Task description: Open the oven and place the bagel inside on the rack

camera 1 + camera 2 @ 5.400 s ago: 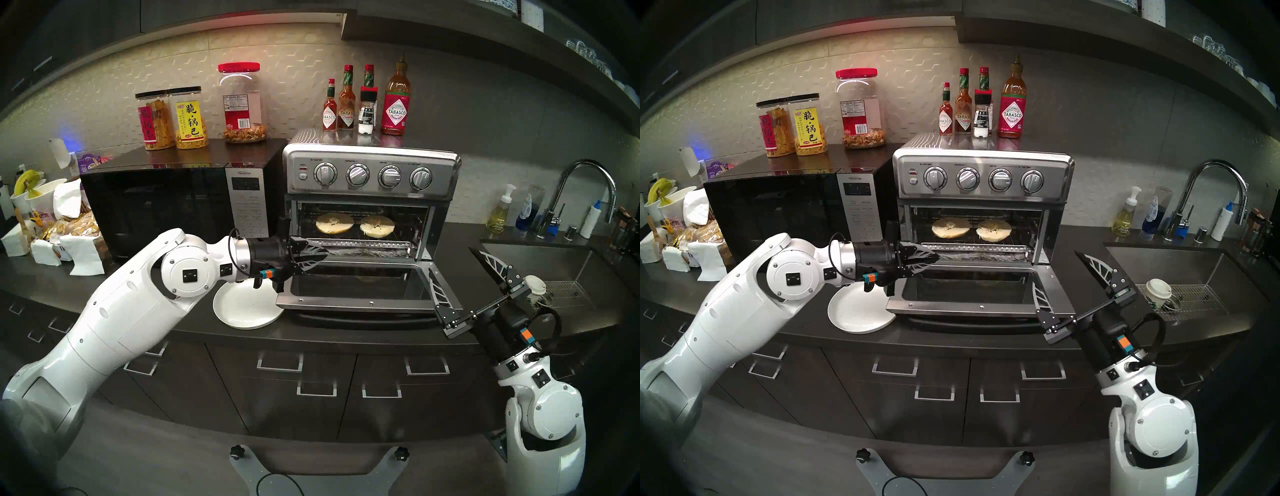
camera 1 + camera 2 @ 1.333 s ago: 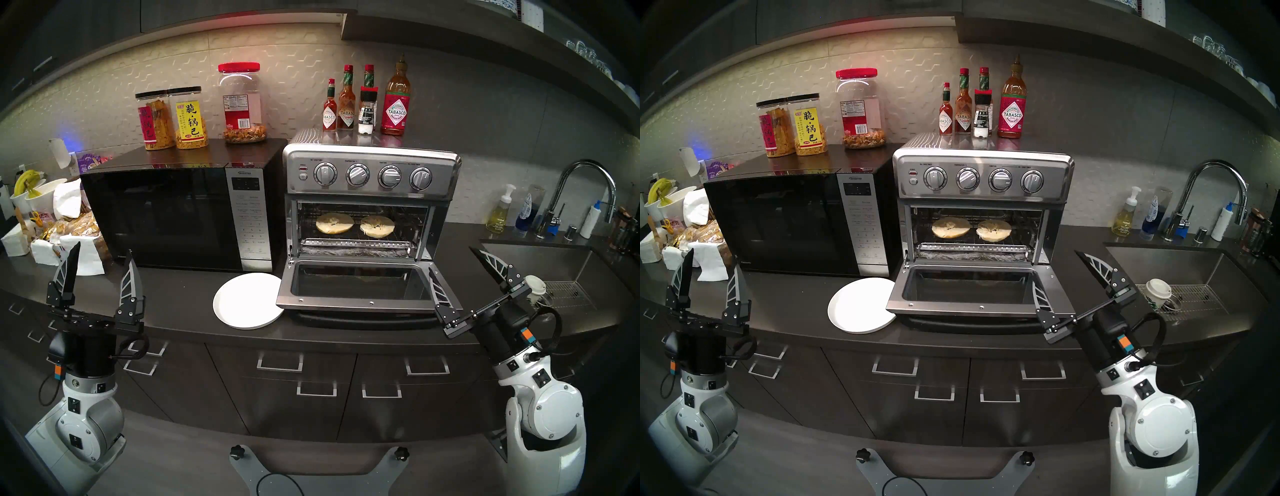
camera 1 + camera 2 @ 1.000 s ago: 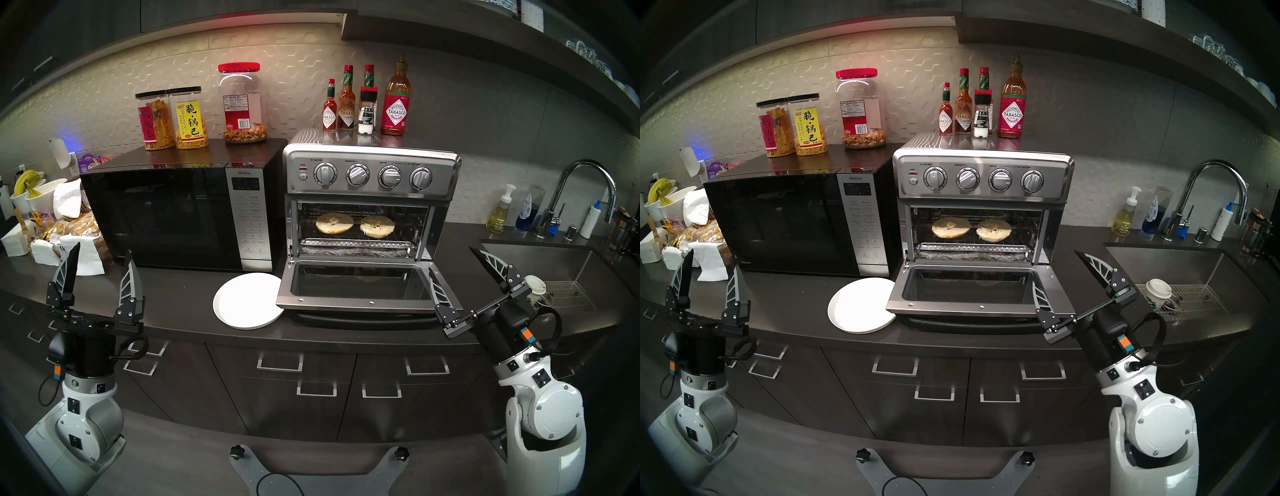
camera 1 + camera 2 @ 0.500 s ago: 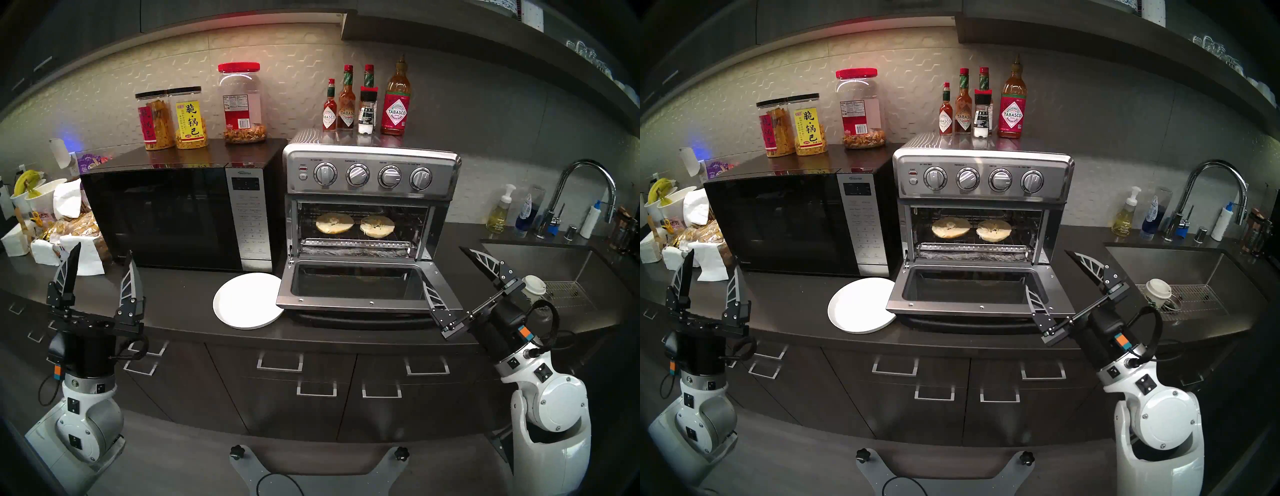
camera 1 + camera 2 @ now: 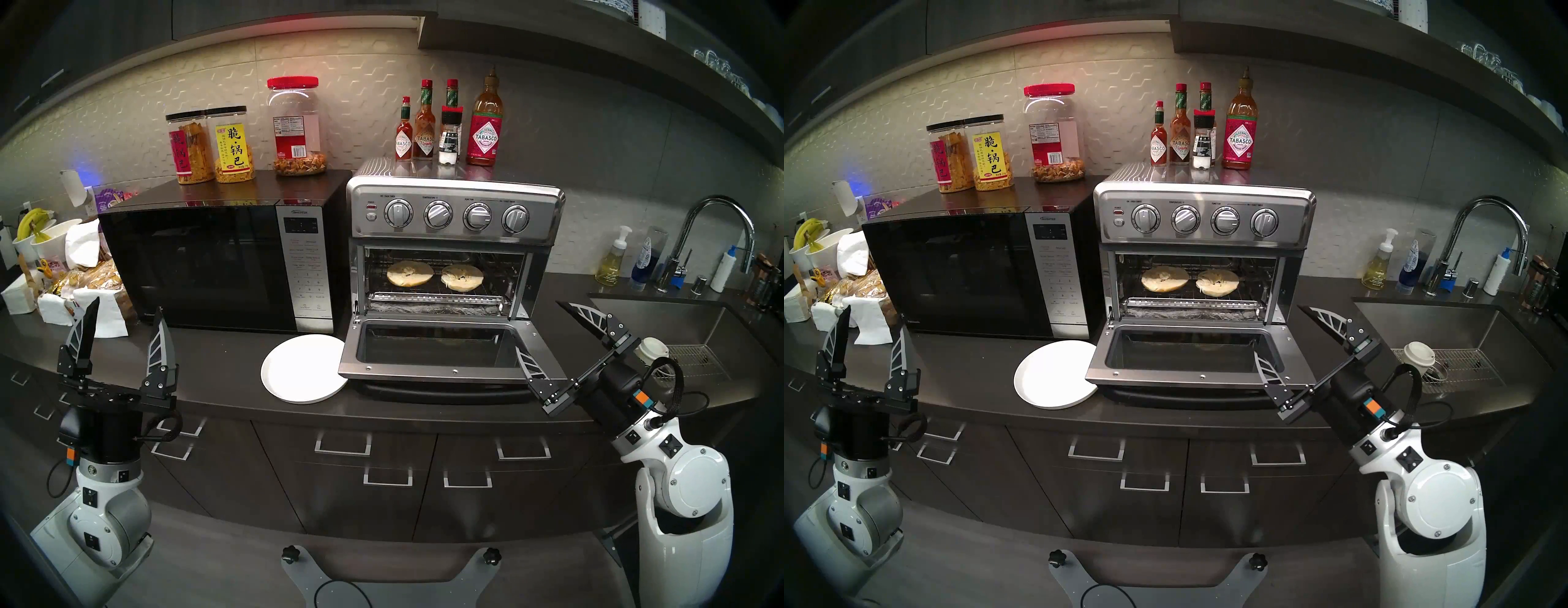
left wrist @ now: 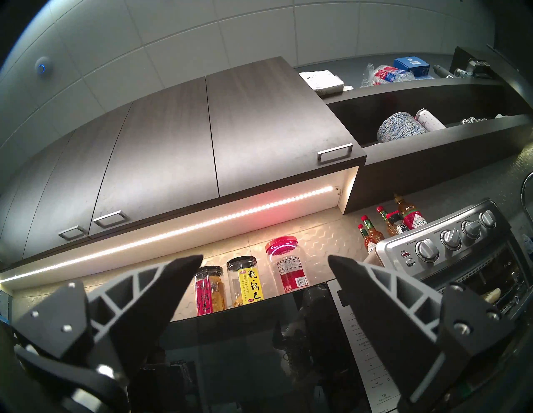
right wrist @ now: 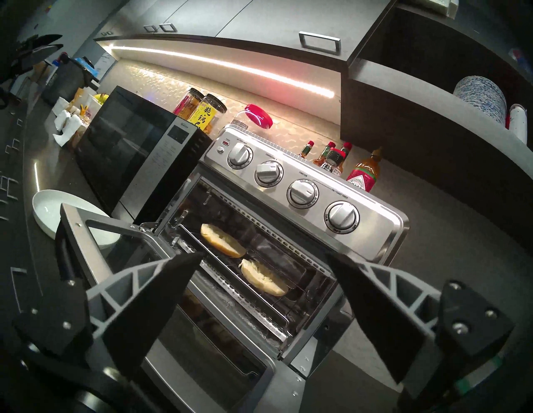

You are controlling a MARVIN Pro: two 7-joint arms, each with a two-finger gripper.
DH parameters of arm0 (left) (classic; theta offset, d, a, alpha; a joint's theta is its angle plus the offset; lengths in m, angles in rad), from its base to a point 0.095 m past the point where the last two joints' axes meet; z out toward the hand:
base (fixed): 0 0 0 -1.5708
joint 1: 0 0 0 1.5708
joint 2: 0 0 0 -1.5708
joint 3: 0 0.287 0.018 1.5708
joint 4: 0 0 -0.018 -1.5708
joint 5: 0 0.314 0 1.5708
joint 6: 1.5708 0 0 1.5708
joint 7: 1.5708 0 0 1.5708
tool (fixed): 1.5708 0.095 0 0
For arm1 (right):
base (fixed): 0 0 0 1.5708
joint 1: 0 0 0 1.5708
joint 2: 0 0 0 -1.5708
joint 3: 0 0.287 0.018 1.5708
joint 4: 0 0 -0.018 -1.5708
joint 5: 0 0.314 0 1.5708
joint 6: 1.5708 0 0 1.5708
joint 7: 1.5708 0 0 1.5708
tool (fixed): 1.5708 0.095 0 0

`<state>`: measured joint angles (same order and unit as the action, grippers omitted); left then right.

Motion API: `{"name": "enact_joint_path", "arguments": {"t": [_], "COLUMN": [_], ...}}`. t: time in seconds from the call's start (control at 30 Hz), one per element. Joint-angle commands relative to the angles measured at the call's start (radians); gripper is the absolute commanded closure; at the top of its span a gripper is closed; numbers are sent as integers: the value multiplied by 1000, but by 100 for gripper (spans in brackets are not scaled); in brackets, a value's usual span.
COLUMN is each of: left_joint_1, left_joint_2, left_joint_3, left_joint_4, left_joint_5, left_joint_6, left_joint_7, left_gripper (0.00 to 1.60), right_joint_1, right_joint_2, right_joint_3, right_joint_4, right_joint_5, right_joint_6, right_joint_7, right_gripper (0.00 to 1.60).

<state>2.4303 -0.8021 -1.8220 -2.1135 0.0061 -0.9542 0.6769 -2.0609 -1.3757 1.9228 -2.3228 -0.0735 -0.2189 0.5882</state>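
Both grippers stand spread and empty: left gripper (image 5: 121, 327) raised at the near left of the counter, right gripper (image 5: 547, 335) at the near right corner of the oven door (image 5: 432, 369).

Bagel: two halves, left half (image 5: 410, 273) and right half (image 5: 462, 277), lie cut face up, side by side on the rack (image 5: 500, 276) inside the toaster oven (image 5: 454, 187). Door hangs fully down. Foil-lined tray (image 5: 437, 302) sits one level below the rack. White plate (image 5: 297, 373) is bare, just left of the door, its right edge tucked under the door's corner. Microwave (image 5: 203, 267) left of the oven, shut.

Change: about five seconds ago the left arm reached across to the oven mouth; it is now pulled back clear. Over the last second the right wrist has turned slightly leftward, fingers angled toward the door's right edge. Bagel halves unmoved throughout.

Judgement: placement looks done; oven open, bagel on rack. Still left: closing the right gripper.
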Motion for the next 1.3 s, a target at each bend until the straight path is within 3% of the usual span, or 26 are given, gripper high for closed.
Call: {"name": "enact_joint_path", "arguments": {"t": [0.0, 0.07, 0.7, 0.77, 1.03, 1.27], "left_joint_1": [-2, -2, -2, -2, -2, -2], "left_joint_2": [0, 0, 1, 1, 1, 1], "left_joint_3": [-10, -10, -10, -10, -10, -10], "left_joint_4": [-21, -21, -21, -21, -21, -21], "left_joint_5": [2, 2, 3, 3, 3, 3], "left_joint_6": [-4, -4, -4, -4, -4, -4], "left_joint_7": [1, 1, 2, 2, 3, 3], "left_gripper": [0, 0, 0, 0, 0, 0], "right_joint_1": [11, 16, 26, 30, 39, 70], "right_joint_2": [0, 10, 6, 12, 33, 79], "right_joint_3": [-3, -3, 1, 1, 4, 10], "right_joint_4": [-32, -32, -39, -33, -33, -30], "right_joint_5": [14, 28, 18, 12, 15, 52], "right_joint_6": [31, 65, 82, 54, 71, 160], "right_joint_7": [4, 23, 32, 31, 51, 117], "right_gripper": [0, 0, 0, 0, 0, 0]}}
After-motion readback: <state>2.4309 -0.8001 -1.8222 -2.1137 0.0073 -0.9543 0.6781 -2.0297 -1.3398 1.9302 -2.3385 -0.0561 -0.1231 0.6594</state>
